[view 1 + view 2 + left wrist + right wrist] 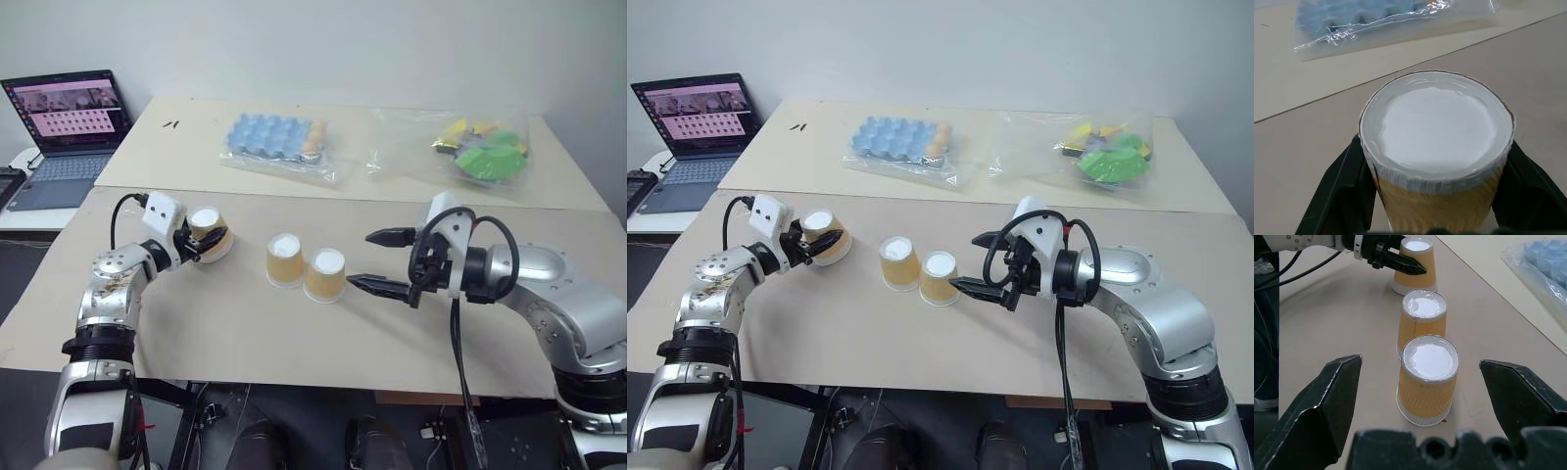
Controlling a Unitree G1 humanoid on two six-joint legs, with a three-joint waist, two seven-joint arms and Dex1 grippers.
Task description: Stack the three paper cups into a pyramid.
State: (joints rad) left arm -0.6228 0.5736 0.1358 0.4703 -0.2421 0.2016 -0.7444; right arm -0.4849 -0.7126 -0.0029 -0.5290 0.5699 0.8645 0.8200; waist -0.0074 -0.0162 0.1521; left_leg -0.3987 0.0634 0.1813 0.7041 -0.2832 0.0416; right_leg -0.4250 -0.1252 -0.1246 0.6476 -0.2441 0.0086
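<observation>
Cups on table: two tan-orange paper cups stand upside down, white bases up, touching side by side at the middle of the brown table (245, 333); call them the middle cup (285, 259) and the right-hand cup (325, 273).
Landmark: every place below is given from the middle cup.
Right-hand cup: just beside the middle cup, on the side of the right arm, and a little nearer the robot.
Third cup (209, 233): apart from the middle cup, on the side of the left arm, base up, tilted; whether its rim touches the table I cannot tell.
Left gripper (204, 242): closed on the third cup, a black finger pressed to each ribbed side, as the left wrist view shows.
Right gripper (382, 261): beyond the right-hand cup from the middle cup, fingers spread wide and holding nothing, pointing at the two standing cups without touching them.
Pyramid: not built; no cup rests on another.
Blue tray (274, 136): in clear plastic, far behind the middle cup.
Bag of coloured pieces (480, 149): far behind and toward the right arm's side.
Laptop (65, 127): open, far behind and beyond the third cup.
</observation>
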